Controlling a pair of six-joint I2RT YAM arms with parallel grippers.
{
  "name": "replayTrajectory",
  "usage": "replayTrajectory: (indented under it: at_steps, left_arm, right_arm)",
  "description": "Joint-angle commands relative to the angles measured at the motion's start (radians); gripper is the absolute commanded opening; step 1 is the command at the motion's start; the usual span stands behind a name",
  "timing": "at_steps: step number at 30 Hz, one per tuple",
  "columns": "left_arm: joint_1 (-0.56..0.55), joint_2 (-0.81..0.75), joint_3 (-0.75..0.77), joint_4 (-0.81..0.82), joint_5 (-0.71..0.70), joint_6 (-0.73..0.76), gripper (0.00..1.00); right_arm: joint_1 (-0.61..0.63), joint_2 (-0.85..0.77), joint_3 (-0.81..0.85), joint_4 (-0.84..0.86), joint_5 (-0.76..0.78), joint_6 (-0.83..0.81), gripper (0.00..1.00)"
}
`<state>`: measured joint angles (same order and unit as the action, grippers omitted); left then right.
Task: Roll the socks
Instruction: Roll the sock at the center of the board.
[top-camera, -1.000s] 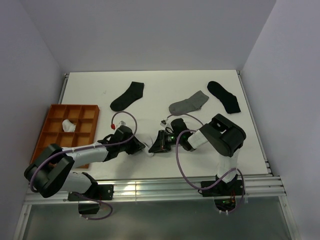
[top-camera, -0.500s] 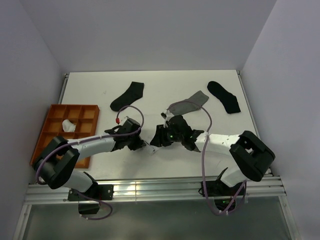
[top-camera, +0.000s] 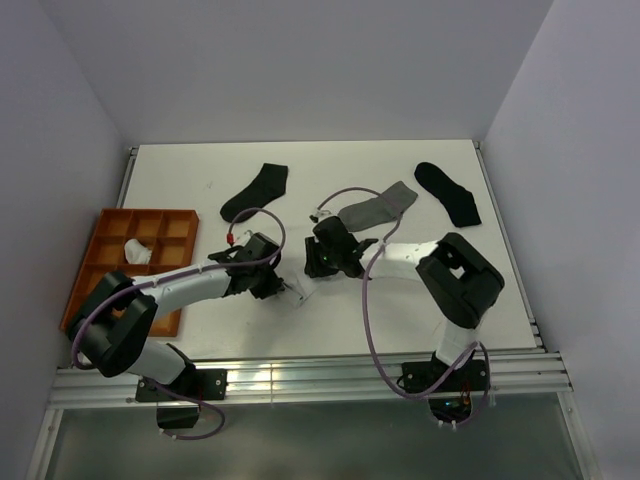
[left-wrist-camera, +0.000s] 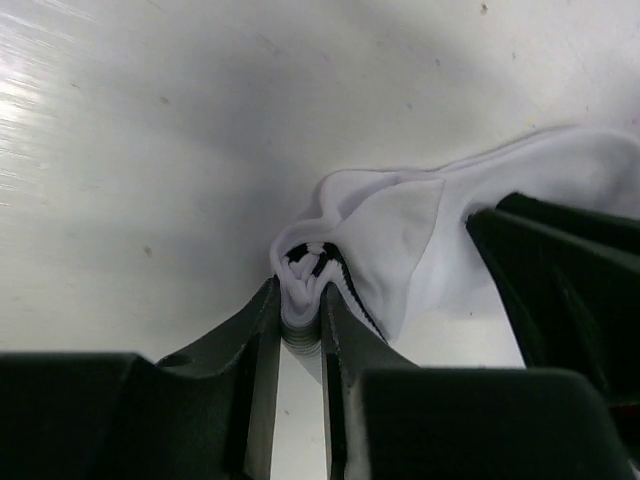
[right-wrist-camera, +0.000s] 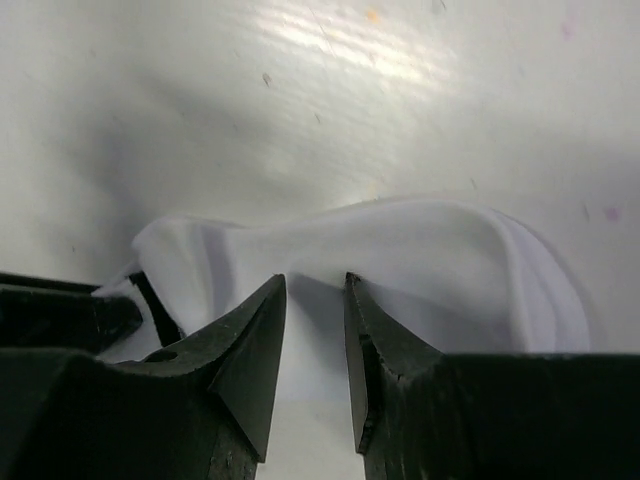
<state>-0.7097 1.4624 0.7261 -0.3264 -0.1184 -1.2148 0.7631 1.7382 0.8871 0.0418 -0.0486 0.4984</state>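
Top external view first: both arms are stretched low over the table (top-camera: 330, 165) and meet near its middle. The left arm runs its forearm out to the right from a bent elbow by the orange tray (top-camera: 150, 213); the right arm folds at the elbow and reaches back to the left; so the left gripper (top-camera: 283, 288) and right gripper (top-camera: 318, 264) end up nose to nose, just beside each other. The white sock (top-camera: 302, 293) lies on the table between them, towards the near edge.

Left wrist cam is pretty clear; its fingers (left-wrist-camera: 262, 330) are clamped tight on the sock's cuff, which is bunched into folds with black stripes peeking out; the rest of the sock spreads away crumpled, one flap folded over.

Right wrist cam: fingers (right-wrist-camera: 255, 330) stand a little apart with a narrow gap, tips right at the edge of a puffy white fold; can't tell if any cloth is caught.

Further back a grey sock (top-camera: 378, 207) lies flat, with a black sock (top-camera: 255, 192) to its left and a second black sock (top-camera: 447, 192) to its right; a small white bundle (top-camera: 135, 252) sits in one compartment of the tray.
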Motion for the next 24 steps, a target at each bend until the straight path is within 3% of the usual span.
replayTrajectory:
  at_steps: [1, 7, 15, 20, 24]
  left_arm:
    - [0.024, 0.006, -0.001, -0.161, -0.072, 0.049, 0.0]
    - [0.035, 0.048, 0.032, -0.163, -0.058, 0.057, 0.0]
    - [0.036, 0.121, 0.088, -0.163, -0.038, 0.069, 0.0]
    - [0.036, 0.127, 0.087, -0.155, -0.02, 0.061, 0.0]
    - [0.036, 0.119, 0.088, -0.158, -0.018, 0.057, 0.01]
  right_arm:
    - [-0.01, 0.081, 0.101, -0.034, 0.027, -0.089, 0.38]
    - [-0.004, -0.011, 0.087, 0.042, -0.045, -0.181, 0.41]
    - [0.172, -0.272, -0.144, 0.199, 0.139, -0.261, 0.5]
    - [0.298, -0.238, -0.145, 0.22, 0.242, -0.277, 0.52]
    - [0.329, -0.165, -0.114, 0.224, 0.263, -0.284, 0.52]
